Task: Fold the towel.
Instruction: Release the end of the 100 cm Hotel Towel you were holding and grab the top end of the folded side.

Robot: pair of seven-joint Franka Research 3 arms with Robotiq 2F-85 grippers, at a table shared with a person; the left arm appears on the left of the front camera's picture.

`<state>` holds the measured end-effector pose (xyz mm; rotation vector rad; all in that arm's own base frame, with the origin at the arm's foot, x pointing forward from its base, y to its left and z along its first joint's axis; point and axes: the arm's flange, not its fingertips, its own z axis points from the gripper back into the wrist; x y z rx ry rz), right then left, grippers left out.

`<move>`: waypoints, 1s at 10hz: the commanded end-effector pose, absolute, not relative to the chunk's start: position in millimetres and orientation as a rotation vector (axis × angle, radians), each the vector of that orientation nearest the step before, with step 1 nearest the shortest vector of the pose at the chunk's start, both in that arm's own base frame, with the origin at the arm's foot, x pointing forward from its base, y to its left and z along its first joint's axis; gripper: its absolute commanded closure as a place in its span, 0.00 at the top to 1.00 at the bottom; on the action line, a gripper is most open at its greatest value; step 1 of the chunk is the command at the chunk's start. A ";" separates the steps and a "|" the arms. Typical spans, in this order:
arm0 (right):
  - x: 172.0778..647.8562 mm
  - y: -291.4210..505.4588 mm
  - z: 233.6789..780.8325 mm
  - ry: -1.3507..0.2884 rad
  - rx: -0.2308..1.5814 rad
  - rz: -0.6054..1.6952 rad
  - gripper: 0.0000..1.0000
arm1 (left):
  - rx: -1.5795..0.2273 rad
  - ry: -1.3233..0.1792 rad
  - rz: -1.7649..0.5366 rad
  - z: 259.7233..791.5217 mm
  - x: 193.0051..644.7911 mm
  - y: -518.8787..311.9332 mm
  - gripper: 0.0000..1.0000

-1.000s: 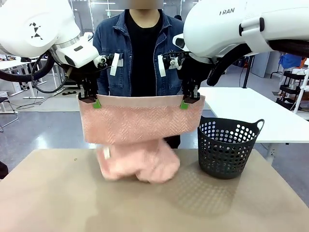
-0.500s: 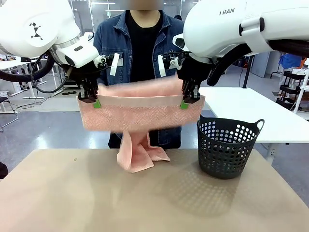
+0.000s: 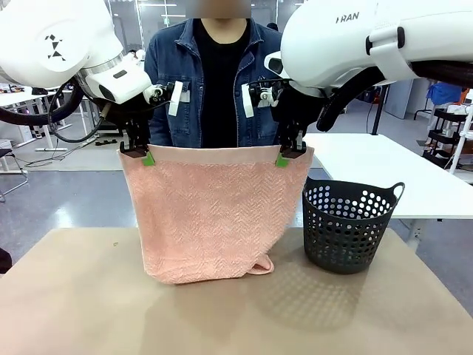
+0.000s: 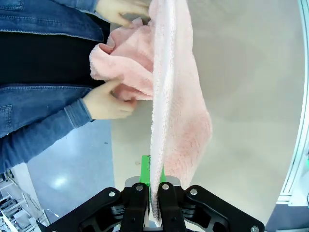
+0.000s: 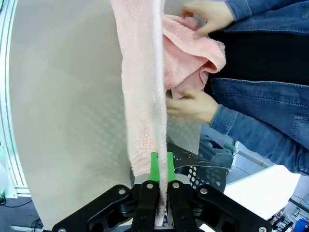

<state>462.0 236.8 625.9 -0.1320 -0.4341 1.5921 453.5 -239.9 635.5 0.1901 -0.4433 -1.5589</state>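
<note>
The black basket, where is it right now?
In the front view, the basket stands on the table at the right, close beside the hanging towel, lower than the right pincer and to its right.

Bright, even light from overhead fills every view. The front view is sharp throughout; there the towel [image 3: 211, 214] and the basket [image 3: 347, 225] cast soft shadows on the worktop [image 3: 89, 296] below the fingers [image 3: 148, 158], the basket's dappled. Both wrist views bow at their edges. A pale glare lies on the floor [image 4: 60, 181] beside the left arm's fingers.
</note>
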 end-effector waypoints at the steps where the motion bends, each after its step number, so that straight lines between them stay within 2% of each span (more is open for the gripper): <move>1: 462.2 236.6 626.4 -0.435 -0.134 1.597 0.00 | 0.196 -0.444 -1.569 636.3 453.6 -239.3 0.00; 10: 462.2 236.6 626.4 -0.435 -0.134 1.597 0.00 | 0.196 -0.444 -1.569 636.3 453.6 -239.3 0.00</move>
